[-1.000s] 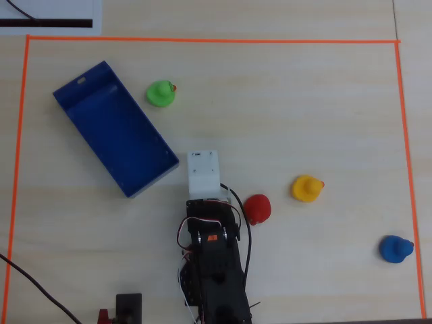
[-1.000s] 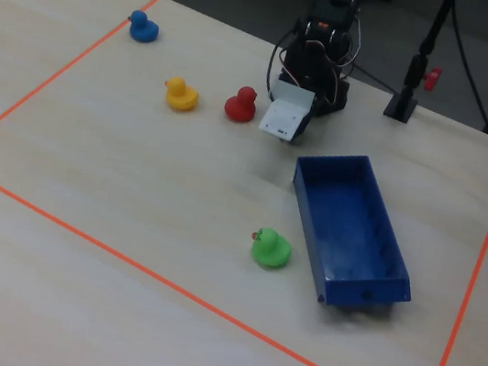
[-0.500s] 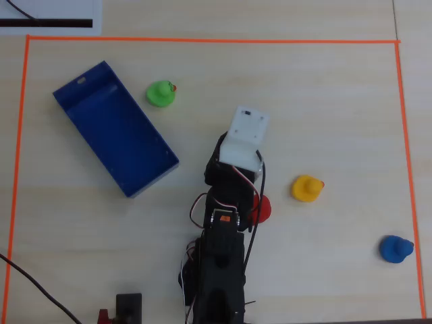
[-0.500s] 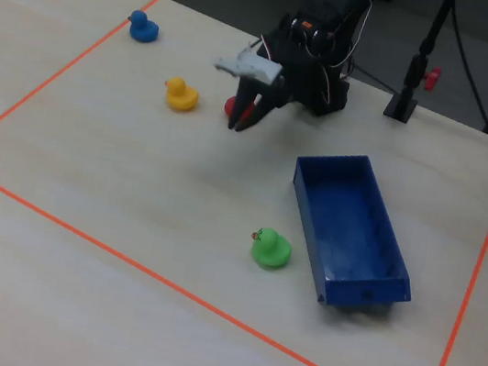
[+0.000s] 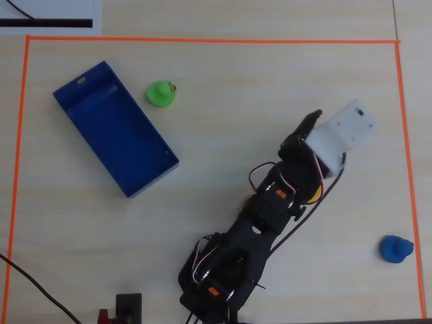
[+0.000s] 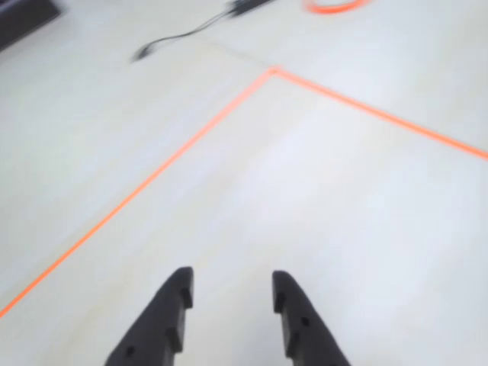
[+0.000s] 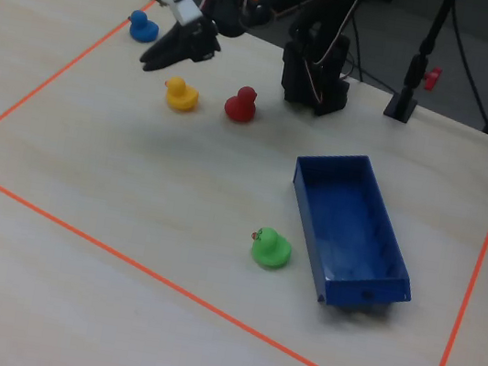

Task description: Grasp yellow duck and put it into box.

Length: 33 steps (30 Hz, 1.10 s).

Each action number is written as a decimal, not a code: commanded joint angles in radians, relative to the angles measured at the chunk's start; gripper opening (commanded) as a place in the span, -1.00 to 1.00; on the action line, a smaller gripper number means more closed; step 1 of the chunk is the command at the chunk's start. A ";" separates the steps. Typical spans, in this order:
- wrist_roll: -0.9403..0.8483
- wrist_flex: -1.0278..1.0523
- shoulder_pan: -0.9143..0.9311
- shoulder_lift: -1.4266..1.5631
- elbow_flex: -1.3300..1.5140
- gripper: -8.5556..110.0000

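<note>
The yellow duck [image 7: 181,94] stands on the table next to a red duck [image 7: 241,104]. In the overhead view only a sliver of the yellow duck [image 5: 315,194] shows from under the arm. The blue box [image 7: 369,272] lies empty towards the right in the fixed view and at the left in the overhead view [image 5: 74,94]. My gripper [image 7: 149,60] hovers above the table, a little up and left of the yellow duck, apart from it. In the wrist view my gripper [image 6: 229,284] is open with only bare table between the fingers; no duck shows there.
A green duck [image 7: 270,248] stands beside the box's long side, also seen in the overhead view [image 5: 162,93]. A blue duck [image 7: 142,26] sits near the orange tape border [image 6: 191,141]. The arm's base [image 7: 315,74] stands behind the red duck.
</note>
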 commanded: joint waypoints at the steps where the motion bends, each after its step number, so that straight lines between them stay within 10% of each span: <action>1: -0.032 -0.026 0.120 -0.061 -0.071 -0.64; 33: -0.295 -0.028 0.299 -0.276 0.186 -0.43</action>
